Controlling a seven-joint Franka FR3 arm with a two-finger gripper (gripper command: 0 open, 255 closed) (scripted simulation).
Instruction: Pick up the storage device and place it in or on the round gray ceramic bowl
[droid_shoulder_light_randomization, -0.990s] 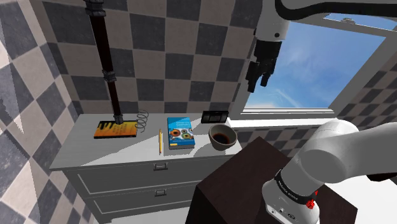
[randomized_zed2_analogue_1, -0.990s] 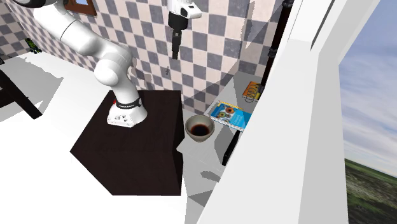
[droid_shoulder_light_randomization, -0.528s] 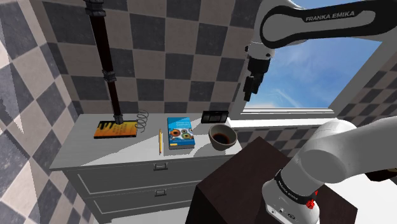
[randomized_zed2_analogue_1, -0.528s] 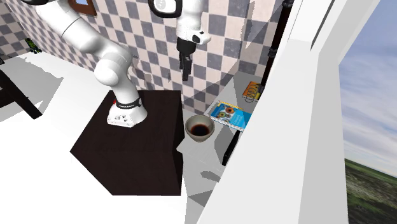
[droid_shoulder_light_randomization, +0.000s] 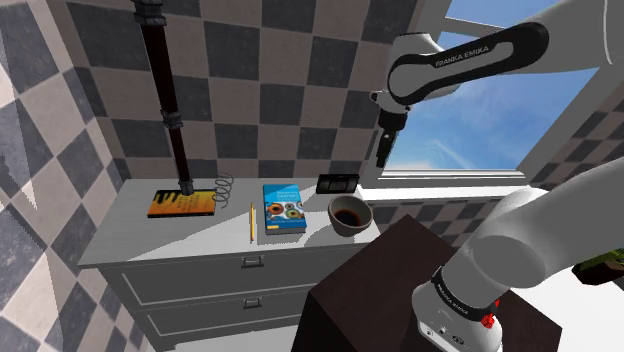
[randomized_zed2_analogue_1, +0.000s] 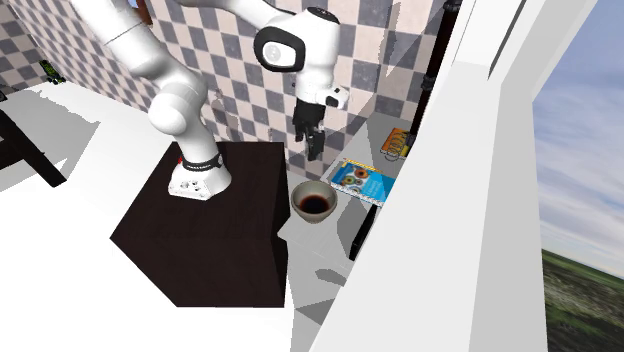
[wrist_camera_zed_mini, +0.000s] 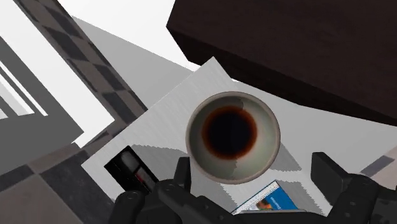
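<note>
Item: all-black 2-finger gripper (droid_shoulder_light_randomization: 381, 160), fingers (wrist_camera_zed_mini: 183, 177) apart, empty, above round grey bowl (droid_shoulder_light_randomization: 348, 215). Step: approach. Nxt: descend onto black rectangular storage device (droid_shoulder_light_randomization: 337, 183), just beyond bowl.

A blue rectangular book (droid_shoulder_light_randomization: 284, 208) lies flat on the white tabletop (droid_shoulder_light_randomization: 160, 240). Just beside it, toward the shoulder view's left, lies a thin yellow pencil (droid_shoulder_light_randomization: 251, 223); farther that way sit a grey wire coil (droid_shoulder_light_randomization: 223, 186), an orange flat book (droid_shoulder_light_randomization: 182, 203) and a black upright pipe (droid_shoulder_light_randomization: 166, 95).
</note>
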